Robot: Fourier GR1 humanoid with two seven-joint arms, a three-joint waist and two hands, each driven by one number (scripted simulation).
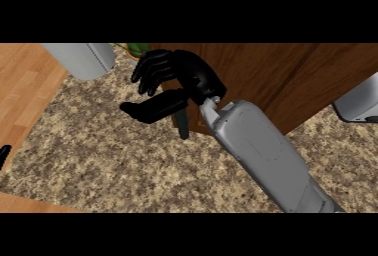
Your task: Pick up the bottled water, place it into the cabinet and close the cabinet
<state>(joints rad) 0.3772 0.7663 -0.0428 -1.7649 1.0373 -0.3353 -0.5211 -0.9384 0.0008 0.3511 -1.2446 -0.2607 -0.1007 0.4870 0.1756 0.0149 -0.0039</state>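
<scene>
Robot hand point(173, 80) on the right is open and holds nothing, close by the brown cabinet door point(295, 75); no bottle shows, but it would likely be light and slippery, best held round its middle.

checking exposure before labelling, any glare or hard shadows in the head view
Head view: lighting flat, no glare on the wooden cabinet door or speckled counter; the right hand is a black mass with little shading; the dark strip below it may be shadow or a handle.
</scene>
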